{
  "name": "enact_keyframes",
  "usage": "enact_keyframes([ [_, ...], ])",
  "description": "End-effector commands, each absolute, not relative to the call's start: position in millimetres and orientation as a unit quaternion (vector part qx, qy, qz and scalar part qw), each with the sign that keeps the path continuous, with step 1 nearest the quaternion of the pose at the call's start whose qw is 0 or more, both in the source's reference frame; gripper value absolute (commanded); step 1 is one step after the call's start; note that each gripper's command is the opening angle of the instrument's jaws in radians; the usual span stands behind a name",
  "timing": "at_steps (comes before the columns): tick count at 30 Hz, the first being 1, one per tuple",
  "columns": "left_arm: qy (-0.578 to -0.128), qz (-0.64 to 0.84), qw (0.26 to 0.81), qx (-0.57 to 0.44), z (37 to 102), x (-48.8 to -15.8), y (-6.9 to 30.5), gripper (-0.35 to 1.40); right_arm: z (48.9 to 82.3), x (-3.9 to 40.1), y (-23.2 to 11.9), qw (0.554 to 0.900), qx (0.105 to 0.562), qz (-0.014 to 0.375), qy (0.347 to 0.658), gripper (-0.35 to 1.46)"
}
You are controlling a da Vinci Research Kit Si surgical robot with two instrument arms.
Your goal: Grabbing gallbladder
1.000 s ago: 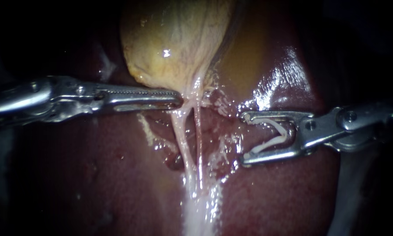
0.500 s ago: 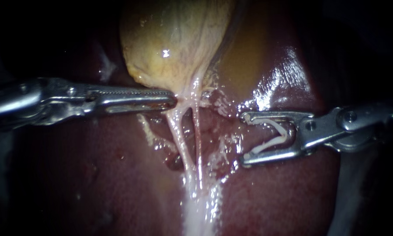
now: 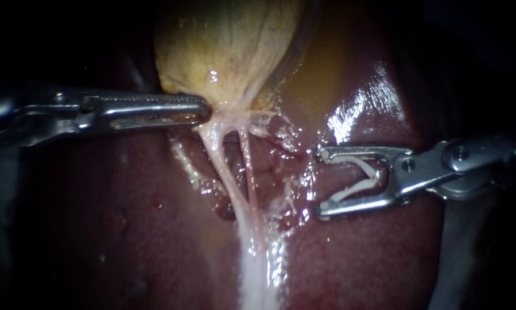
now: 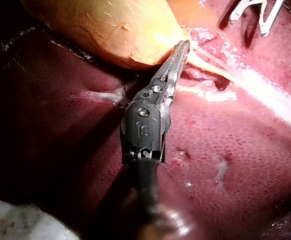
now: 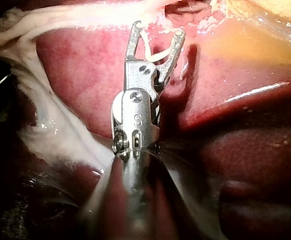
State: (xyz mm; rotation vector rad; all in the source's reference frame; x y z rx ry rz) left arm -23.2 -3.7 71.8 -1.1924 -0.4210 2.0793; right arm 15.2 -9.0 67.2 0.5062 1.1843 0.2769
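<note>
here, through the endoscope, the left instrument (image 3: 203,109) has its jaws pinched on the narrow lower end of the yellow gallbladder (image 3: 229,46), which lies on the liver (image 3: 125,218). the right instrument (image 3: 322,179) sits well apart, jaws wide, holding a white clip (image 3: 358,178). left wrist: jaws closed on that same end. right wrist: the clip spans both jaws.

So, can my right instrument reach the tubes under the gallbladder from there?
Probably yes: only bare liver lies between the right instrument, carrying a clip, and the tubes; the left instrument holds the gallbladder from the other side.
</note>
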Motion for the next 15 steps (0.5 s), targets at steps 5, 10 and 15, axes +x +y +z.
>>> enact_keyframes([
  [5,-0.162,0.801,0.347,-0.46,71.7,-23.2,-3.7,-0.35,67.2,15.2,-9.0,0.791,0.235,0.129,0.55,0.5],
  [10,-0.162,0.801,0.347,-0.46,71.7,-23.2,-3.7,-0.35,67.2,15.2,-9.0,0.791,0.235,0.129,0.55,0.5],
  [15,-0.162,0.801,0.347,-0.46,71.7,-23.2,-3.7,-0.35,67.2,15.2,-8.9,0.791,0.235,0.129,0.55,0.5],
])
